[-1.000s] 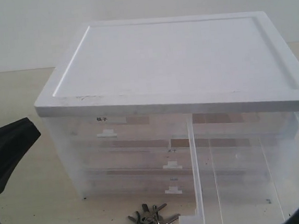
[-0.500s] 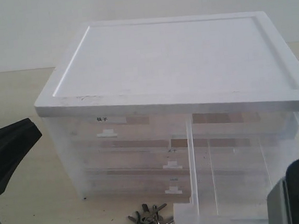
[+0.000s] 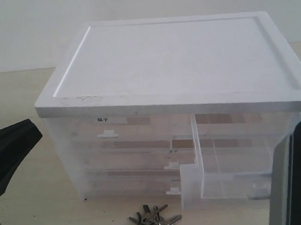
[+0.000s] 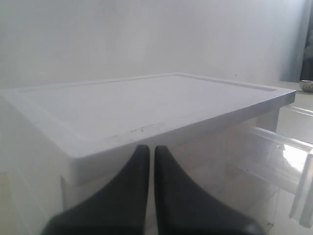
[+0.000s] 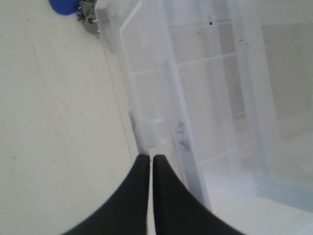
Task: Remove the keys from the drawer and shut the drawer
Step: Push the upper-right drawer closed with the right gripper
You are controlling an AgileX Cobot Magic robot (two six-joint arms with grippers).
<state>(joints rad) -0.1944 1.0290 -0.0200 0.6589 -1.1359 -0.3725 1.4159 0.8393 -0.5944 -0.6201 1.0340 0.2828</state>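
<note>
The keys [image 3: 152,221], silver with a blue fob, lie on the table in front of the cabinet; the right wrist view shows the keys [image 5: 78,10] too. The drawer [image 3: 225,182], translucent and half-width, sticks out partway from the cabinet's upper right. My right gripper [image 5: 149,157] is shut, its tips against the drawer's front panel [image 5: 146,132] beside the white tab. Only the right arm's body [image 3: 298,178] shows in the exterior view, just right of the drawer. My left gripper [image 4: 148,148] is shut and empty, held off the cabinet's left corner.
The white-topped plastic cabinet [image 3: 177,57] fills the middle of the table, with other translucent drawers [image 3: 121,141] shut on its left. The left arm [image 3: 6,154] hangs at the left edge. Bare beige tabletop [image 3: 38,212] lies before the cabinet.
The drawer has slid well back into the cabinet, and my right arm has come forward behind it. The keys and the left arm have stayed put.
</note>
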